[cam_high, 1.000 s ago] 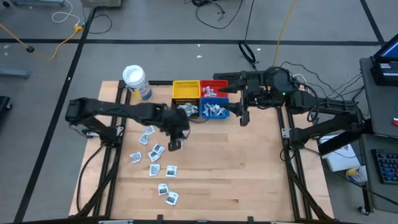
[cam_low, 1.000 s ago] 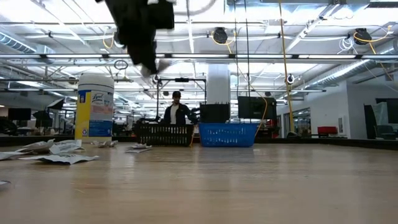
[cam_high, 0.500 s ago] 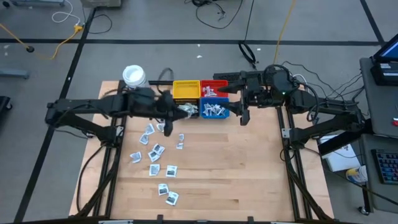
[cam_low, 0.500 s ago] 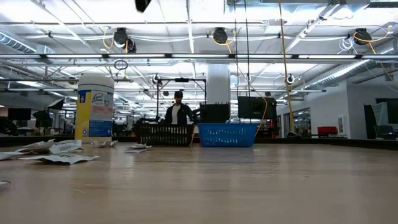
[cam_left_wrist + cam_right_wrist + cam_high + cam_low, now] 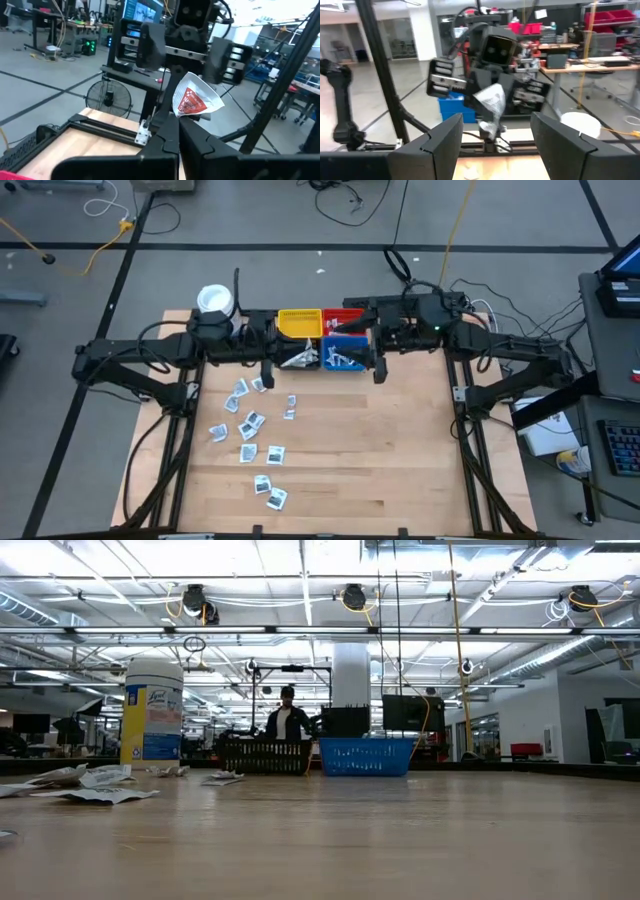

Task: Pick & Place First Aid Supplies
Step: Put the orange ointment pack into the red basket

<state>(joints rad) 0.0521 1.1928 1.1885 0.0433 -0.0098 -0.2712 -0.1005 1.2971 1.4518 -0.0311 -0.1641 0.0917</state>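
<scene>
While left gripper (image 5: 176, 125) pinches a packet (image 5: 194, 99) by its edge, it's light, floppy; right gripper (image 5: 492, 137) waits wide, empty.

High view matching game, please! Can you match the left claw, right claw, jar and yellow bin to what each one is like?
Things:
1. left claw
2. right claw
3. jar
4. yellow bin

Clues:
A. open, holding nothing
B. right beside the red bin
C. shut on a packet
D. white lid, at a corner of the table

Pairs: 1-C, 2-A, 3-D, 4-B
</scene>
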